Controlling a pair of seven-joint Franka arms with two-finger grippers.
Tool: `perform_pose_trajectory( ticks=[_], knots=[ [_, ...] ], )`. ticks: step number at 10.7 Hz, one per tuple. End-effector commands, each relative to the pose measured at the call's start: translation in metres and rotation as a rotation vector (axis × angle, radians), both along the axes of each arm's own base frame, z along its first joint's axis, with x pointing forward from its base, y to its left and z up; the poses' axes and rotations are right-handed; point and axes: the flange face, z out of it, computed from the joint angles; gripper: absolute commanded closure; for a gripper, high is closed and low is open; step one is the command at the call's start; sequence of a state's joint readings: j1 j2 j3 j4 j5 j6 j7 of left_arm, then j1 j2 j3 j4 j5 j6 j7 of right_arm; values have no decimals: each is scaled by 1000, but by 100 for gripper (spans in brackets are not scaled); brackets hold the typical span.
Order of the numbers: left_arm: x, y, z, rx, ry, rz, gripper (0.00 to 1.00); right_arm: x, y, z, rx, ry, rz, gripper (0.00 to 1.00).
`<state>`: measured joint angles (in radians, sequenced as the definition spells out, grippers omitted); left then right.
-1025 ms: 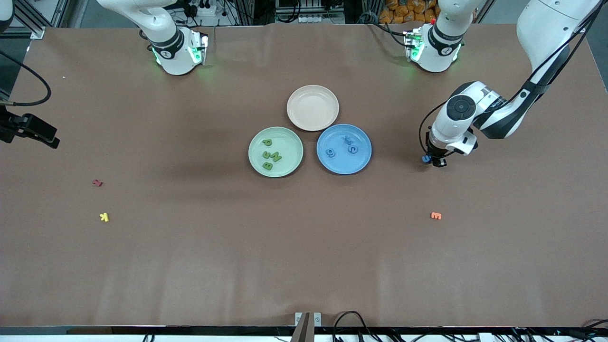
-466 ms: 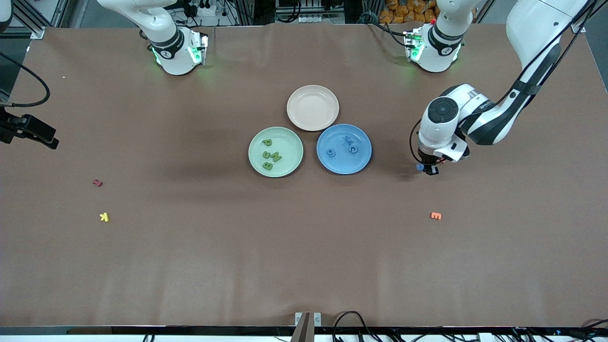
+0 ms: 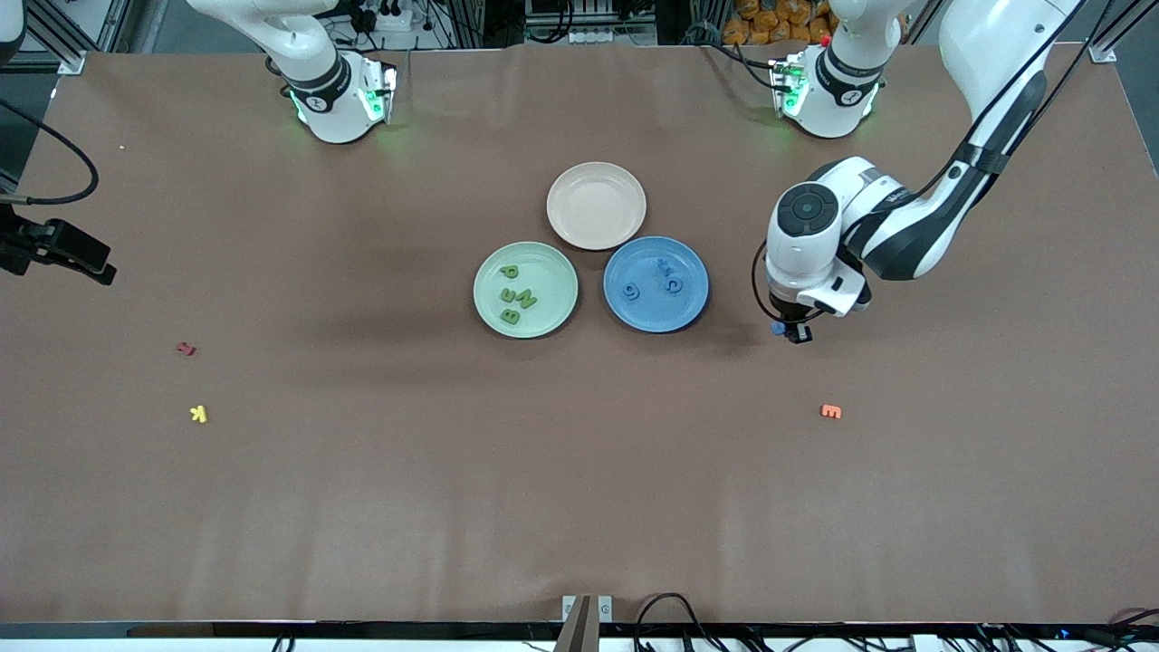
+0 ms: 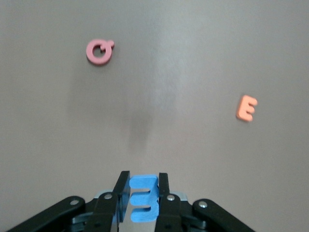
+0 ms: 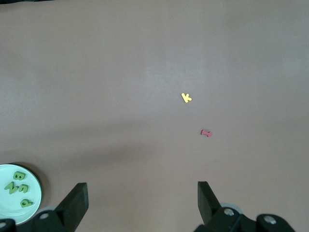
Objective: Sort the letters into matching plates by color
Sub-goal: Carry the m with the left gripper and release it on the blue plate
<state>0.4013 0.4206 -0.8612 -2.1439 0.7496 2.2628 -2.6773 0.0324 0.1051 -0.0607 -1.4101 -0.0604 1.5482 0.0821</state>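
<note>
Our left arm is bending down over the table (image 3: 380, 507), its left hand (image 3: 790, 331) hanging above bare table beside the blue plate (image 3: 656, 283), toward the left arm's end, pinching a blue letter (image 4: 144, 198). An orange letter (image 3: 830, 412) is lying nearer the camera. Our right hand (image 5: 142, 203) is waiting wide open, holding nothing.

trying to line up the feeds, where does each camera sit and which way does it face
Front view: high across the table, facing both bases; shows the green plate, blue plate, both arms.
Left wrist view: on the left arm, looking down past the left gripper, jaws shut on a blue letter.
Right wrist view: on the right arm, looking down past the open right gripper.
Shared: orange E in front and left wrist; yellow K in front and right wrist.
</note>
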Motion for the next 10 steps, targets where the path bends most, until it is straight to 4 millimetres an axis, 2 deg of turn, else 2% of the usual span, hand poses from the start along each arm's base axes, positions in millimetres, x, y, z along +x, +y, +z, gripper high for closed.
perform_pose_trajectory(
  ticks=[1, 4, 7, 10],
  knots=[
    [2, -43, 20, -43, 3, 15, 100, 3, -3, 3, -1, 2, -7, 0],
    [-11, -84, 28, -81, 6, -20, 100, 3, -4, 4, -6, -1, -8, 0],
    [-33, -128, 23, -104, 15, -50, 100, 0, -3, 9, -6, -6, 3, 0],
    [-58, -161, 14, -111, 38, -97, 100, 1, -6, 8, -9, -3, -2, 0]
  ],
)
